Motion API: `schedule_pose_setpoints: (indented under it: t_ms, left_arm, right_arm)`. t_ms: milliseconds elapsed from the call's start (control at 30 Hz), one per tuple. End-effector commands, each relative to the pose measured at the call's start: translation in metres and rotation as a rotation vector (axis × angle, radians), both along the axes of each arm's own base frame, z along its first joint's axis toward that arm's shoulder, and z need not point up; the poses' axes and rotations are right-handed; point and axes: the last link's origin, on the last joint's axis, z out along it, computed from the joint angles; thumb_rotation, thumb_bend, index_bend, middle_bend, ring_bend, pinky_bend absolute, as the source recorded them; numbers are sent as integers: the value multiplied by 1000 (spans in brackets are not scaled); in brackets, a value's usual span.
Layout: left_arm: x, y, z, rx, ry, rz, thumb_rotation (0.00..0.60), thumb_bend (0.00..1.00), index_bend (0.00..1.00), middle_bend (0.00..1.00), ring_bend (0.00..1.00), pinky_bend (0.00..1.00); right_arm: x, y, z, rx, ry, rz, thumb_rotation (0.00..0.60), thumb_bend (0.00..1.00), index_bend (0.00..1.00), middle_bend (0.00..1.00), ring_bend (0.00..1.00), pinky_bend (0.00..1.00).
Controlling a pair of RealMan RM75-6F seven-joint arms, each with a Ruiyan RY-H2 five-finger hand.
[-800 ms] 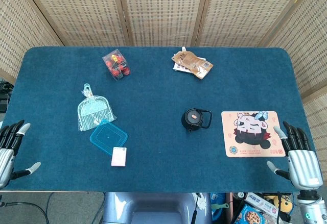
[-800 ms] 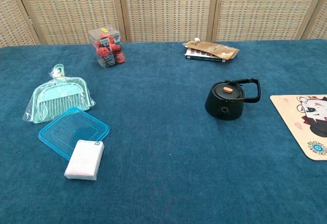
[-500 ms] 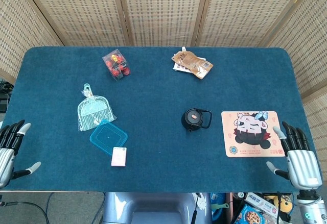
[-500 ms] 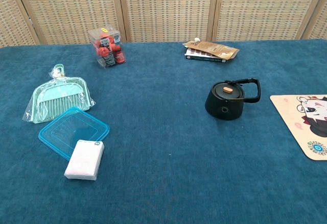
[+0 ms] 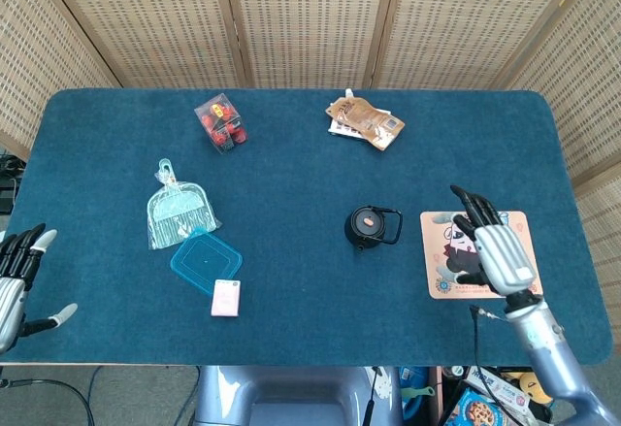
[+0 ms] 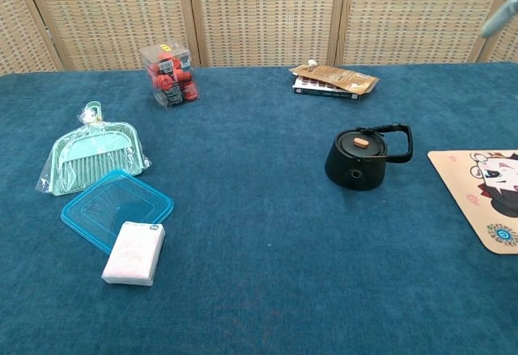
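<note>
From the head view, your right hand (image 5: 497, 256) hovers over the cartoon mat (image 5: 444, 273), fingers spread and holding nothing, the black kettle (image 5: 369, 227) just beyond its fingertips; your left hand (image 5: 15, 285) hovers wide open over the table's (image 5: 291, 174) left edge. From the chest view, only a fingertip shows above the kettle (image 6: 362, 158) and mat (image 6: 477, 193).

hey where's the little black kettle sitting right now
In the head view the black kettle stands right of the table's centre, just left of the cartoon mouse pad, over which the right hand is raised.
</note>
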Motion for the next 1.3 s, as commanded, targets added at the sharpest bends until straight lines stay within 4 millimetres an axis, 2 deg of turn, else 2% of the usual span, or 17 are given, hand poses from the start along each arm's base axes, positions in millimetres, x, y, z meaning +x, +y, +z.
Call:
schedule_pose_setpoints:
  t_ms: [33,100,233,400,533,767,1067,1300]
  left_arm:
    - [-2,3,2,6,-8,9,600,67,0,0,0,0]
    - [-3,4,4,12,-10,14,600,67,0,0,0,0]
    - [-7,4,5,17,-14,27,600,67,0,0,0,0]
    - [-7,6,4,11,-15,28,600,67,0,0,0,0]
    - [-7,8,4,0,-20,29,600,67,0,0,0,0]
    - [-8,9,5,0,-29,29,600,67,0,0,0,0]
    - [-8,9,6,-1,-33,28,600,68,0,0,0,0]
    - [-9,11,6,-7,-37,38,600,67,0,0,0,0]
  right_arm:
    - [48,-39,-20,109,-34,0,600,294,403,0,0,0]
    - [61,-55,-31,147,-26,-29,600,300,414,0,0,0]
    - [80,-74,-57,152,57,-71,600,332,439,0,0,0]
    - [92,-84,-88,110,144,-132,600,378,477,0,0,0]
    - [94,-89,-108,93,186,-188,600,433,494,0,0,0]
    - [92,-91,-127,97,216,-239,600,488,498,0,0,0]
    - [94,-90,-145,103,264,-248,600,489,498,0,0,0]
    - [88,-92,-154,106,283,-273,600,489,497,0,0,0]
